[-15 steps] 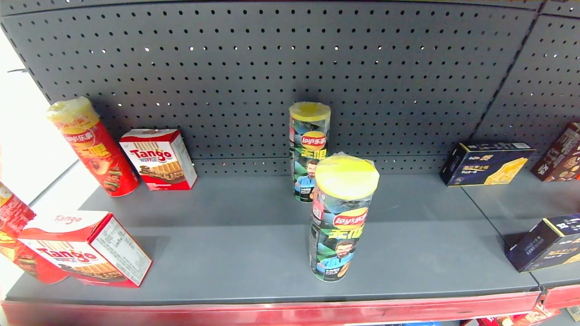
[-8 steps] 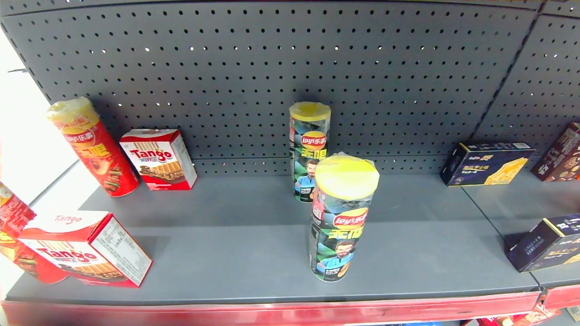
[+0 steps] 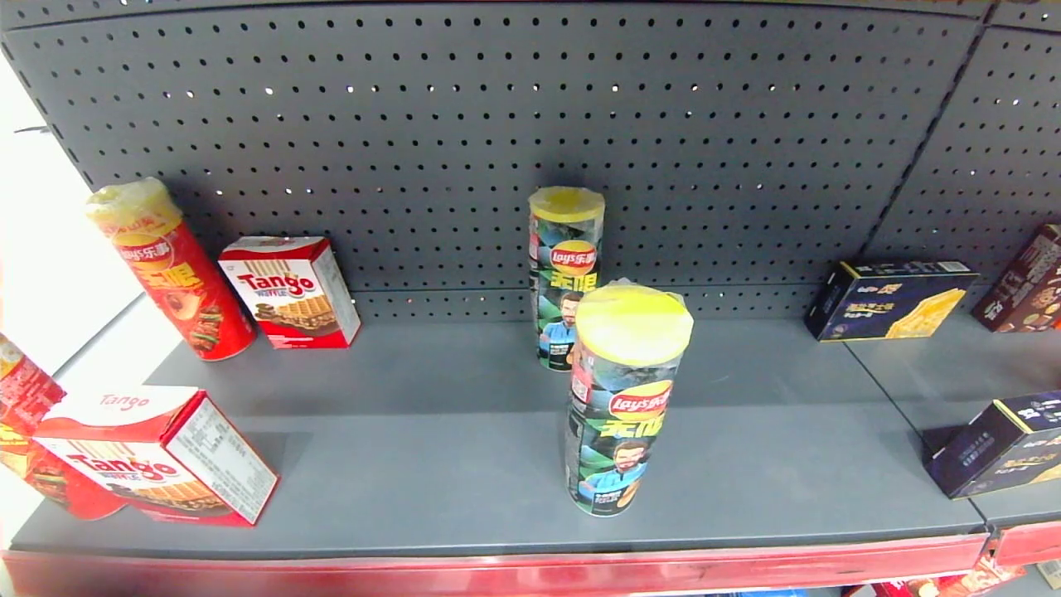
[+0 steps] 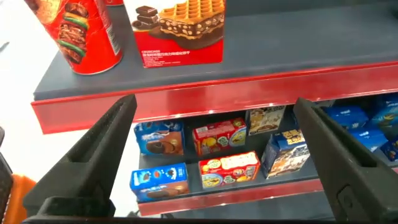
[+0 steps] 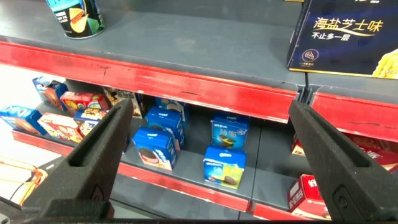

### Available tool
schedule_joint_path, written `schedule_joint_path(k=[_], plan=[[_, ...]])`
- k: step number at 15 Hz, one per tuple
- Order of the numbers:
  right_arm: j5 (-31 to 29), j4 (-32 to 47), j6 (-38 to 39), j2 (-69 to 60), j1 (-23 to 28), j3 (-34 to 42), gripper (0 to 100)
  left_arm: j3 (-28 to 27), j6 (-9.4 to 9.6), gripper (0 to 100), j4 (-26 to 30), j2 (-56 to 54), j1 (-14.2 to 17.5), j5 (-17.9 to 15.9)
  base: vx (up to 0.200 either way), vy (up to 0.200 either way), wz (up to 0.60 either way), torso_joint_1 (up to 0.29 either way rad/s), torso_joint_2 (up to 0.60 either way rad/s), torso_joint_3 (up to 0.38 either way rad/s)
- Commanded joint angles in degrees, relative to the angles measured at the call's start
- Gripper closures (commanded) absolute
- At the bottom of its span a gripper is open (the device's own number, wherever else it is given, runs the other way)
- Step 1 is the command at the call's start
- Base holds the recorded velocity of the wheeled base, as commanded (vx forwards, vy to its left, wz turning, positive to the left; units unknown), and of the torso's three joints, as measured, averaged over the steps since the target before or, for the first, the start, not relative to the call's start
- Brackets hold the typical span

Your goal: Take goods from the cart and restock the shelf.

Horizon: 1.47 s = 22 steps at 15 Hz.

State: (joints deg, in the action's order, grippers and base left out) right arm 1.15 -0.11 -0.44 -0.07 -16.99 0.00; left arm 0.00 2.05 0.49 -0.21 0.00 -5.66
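Both arms sit low in front of the shelf's red front lip. Left gripper point(image 4: 214, 106): jaws spread wide, nothing between them. Right gripper point(image 5: 211, 107): the same, wide and empty. Past them is a lower tier of small blue biscuit packs point(image 5: 155, 140).

I judge the step in hand to be fetching the next item, since neither gripper carries stock. To do it well, I would back both arms straight off the lip before turning so a finger does not catch the edge. I would take a can around its middle, keep it upright, and aim for the bare shelf board point(image 3: 414, 448) at 7 to 9 o'clock of the front chip can.

Stock on the board:
- Front chip can point(image 3: 626, 398), 6 o'clock, upright with a yellow lid. It is tall and narrow, so I expect a brush would topple it.
- Front wafer box point(image 3: 157, 456), 8 o'clock, just beside a red can point(image 3: 25, 431) at the edge.
- Dark blue box point(image 3: 995, 444), 4 o'clock.
- Rear chip can point(image 3: 566, 278), 12 o'clock, by the pegboard point(image 3: 497, 124).
- Rear red can point(image 3: 170, 269) and rear wafer box point(image 3: 290, 290), 10 o'clock.
- Second dark blue box point(image 3: 891, 298), 2 o'clock.

Labels, by look only: a round red-and-yellow badge and a figure in blue on the chip cans, wafers pictured on the red-and-white boxes, and yellow wafers on the blue boxes.
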Motion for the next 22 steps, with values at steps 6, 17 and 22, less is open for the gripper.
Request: schedule_joint_path(k=[6,17,22], plan=[[2.37,-2.61,1.32,35.58,-0.23,-24.79,0,0.0,0.06,0,0.22,0.21,-0.09,-0.06,0.0,0.0,0.0,0.0,0.0,0.0],[2.19,-13.86,-2.11,73.29,-15.61,-36.83,0,0.0,-0.03,0,0.13,0.21,-0.09,-0.06,0.0,0.0,0.0,0.0,0.0,0.0],[0.52,-13.86,-2.29,79.09,-17.02,-40.25,0,0.0,0.06,0,0.13,0.21,-0.09,-0.06,0.0,0.0,0.0,0.0,0.0,0.0]])
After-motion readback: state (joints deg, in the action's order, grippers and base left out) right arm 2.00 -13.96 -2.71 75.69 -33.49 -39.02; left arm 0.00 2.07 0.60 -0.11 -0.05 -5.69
